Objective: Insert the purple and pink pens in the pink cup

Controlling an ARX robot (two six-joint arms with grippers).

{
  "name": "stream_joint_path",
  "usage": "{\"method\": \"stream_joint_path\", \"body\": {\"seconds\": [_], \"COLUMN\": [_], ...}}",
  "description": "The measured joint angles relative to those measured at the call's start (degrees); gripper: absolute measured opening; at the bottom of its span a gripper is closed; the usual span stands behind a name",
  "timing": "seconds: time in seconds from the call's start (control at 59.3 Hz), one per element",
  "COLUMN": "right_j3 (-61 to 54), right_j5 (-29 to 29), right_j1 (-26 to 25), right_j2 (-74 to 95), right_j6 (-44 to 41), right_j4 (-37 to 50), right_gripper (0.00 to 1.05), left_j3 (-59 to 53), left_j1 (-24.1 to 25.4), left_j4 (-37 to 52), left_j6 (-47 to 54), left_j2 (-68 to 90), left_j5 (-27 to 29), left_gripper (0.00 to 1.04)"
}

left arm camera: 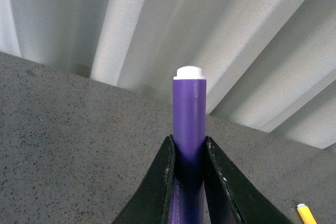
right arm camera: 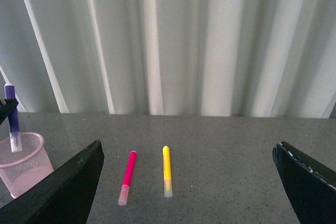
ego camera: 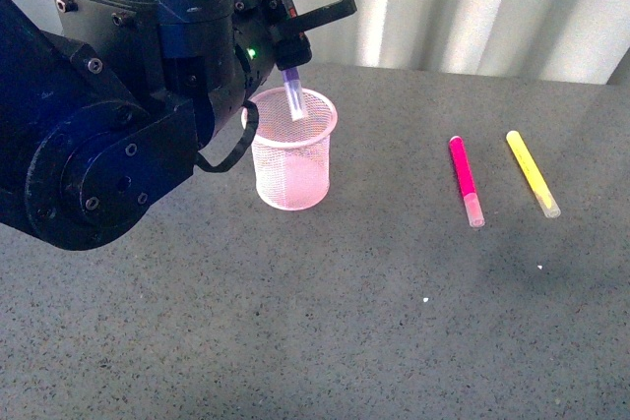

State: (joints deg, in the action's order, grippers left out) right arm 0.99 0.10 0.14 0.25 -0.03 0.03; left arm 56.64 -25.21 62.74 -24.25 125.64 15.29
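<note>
Illumination is cool and even, brightest on the pleated curtain (right arm camera: 173, 40). The desk (ego camera: 394, 322) carries soft, faint shadows and a mild sheen. The close left arm (ego camera: 108, 125) renders dark and slightly soft.

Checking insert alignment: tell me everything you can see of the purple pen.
The purple pen is a short, thick highlighter, plastic by its look, with a white end plug up and a translucent cap down. It hangs nearly upright, slightly tilted, pinched on the barrel by the left gripper. Its cap end sits in the mouth of the pink mesh cup; whether it touches the mesh cannot be told.
</note>
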Motion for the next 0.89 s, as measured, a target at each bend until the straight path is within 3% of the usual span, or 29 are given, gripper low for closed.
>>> {"method": "stream_joint_path", "body": {"seconds": [0.169, 0.354, 0.438, 0.624, 0.793, 0.894], "right_j3": [0.0, 0.0, 0.0, 0.0, 0.0, 0.0], "right_j5": [0.0, 0.0, 0.0, 0.0, 0.0, 0.0], "right_j1": [0.0, 0.0, 0.0, 0.0, 0.0, 0.0], "right_j2": [0.0, 0.0, 0.0, 0.0, 0.0, 0.0], "right_j6": [0.0, 0.0, 0.0, 0.0, 0.0, 0.0], "right_j4": [0.0, 0.0, 0.0, 0.0, 0.0, 0.0], "right_gripper": [0.98, 0.98, 0.98, 0.98, 0.98, 0.98], "left_j3": [0.0, -0.1, -0.8, -4.3, -10.6, -11.6], "left_j1": [-0.3, -0.5, -0.4, 0.6, 2.3, 2.4], "left_j4": [1.1, 0.4, -1.0, -10.7, -35.9, -41.7], "left_j6": [1.2, 1.2, 0.4, 0.8, 4.7, 5.7], "left_j2": [0.8, 1.1, 0.1, -9.7, -26.9, -30.7], "left_j5": [0.8, 1.2, 0.6, 0.6, -4.3, -4.5], "left_gripper": [0.13, 0.46, 0.66, 1.0, 0.98, 0.98]}}
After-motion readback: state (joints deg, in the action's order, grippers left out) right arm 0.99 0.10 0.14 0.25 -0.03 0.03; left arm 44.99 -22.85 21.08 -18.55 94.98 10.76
